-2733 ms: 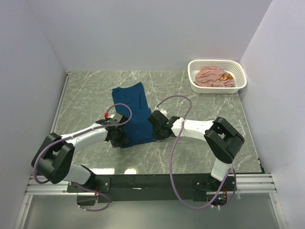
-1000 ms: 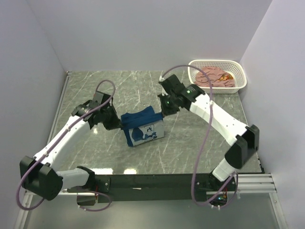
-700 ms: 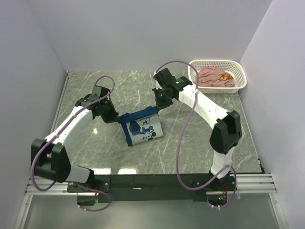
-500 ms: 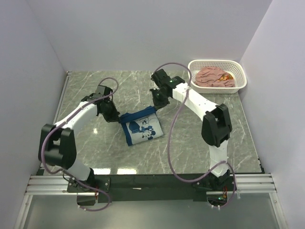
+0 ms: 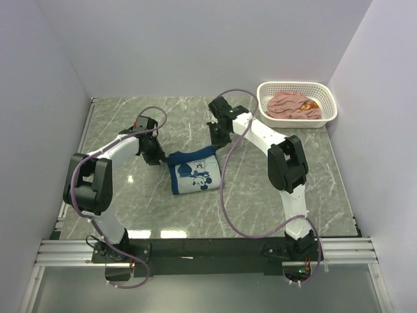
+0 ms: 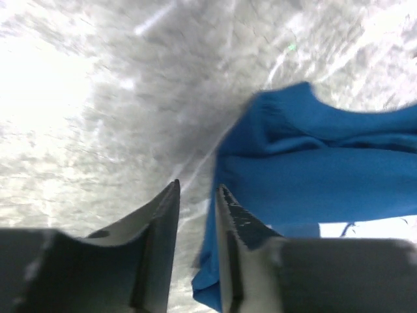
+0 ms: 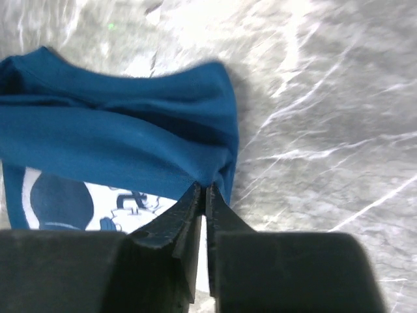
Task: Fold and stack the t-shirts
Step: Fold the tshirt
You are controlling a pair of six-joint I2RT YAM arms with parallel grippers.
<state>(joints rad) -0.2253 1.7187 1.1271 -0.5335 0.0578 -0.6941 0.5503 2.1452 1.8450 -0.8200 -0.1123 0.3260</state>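
Note:
The navy t-shirt (image 5: 193, 172) lies folded on the marble table (image 5: 263, 180), its white cartoon print facing up. My left gripper (image 5: 156, 155) hovers at the shirt's far-left corner. In the left wrist view my left gripper (image 6: 197, 186) is slightly open, bare table shows between its fingers and the blue cloth (image 6: 313, 169) lies just to its right. My right gripper (image 5: 218, 135) is at the far-right corner. In the right wrist view my right gripper (image 7: 203, 185) is nearly closed, pinching the gathered edge of the navy cloth (image 7: 124, 143). The pink t-shirt (image 5: 293, 104) sits crumpled in the basket.
The white perforated basket (image 5: 329, 104) stands at the table's far right corner. Grey walls close in the back and both sides. Purple cables loop from both arms over the table.
Both arms have swung further back and drawn in over the shirt's far edge. The left jaws have parted and let go of the cloth. The shirt has been folded smaller.

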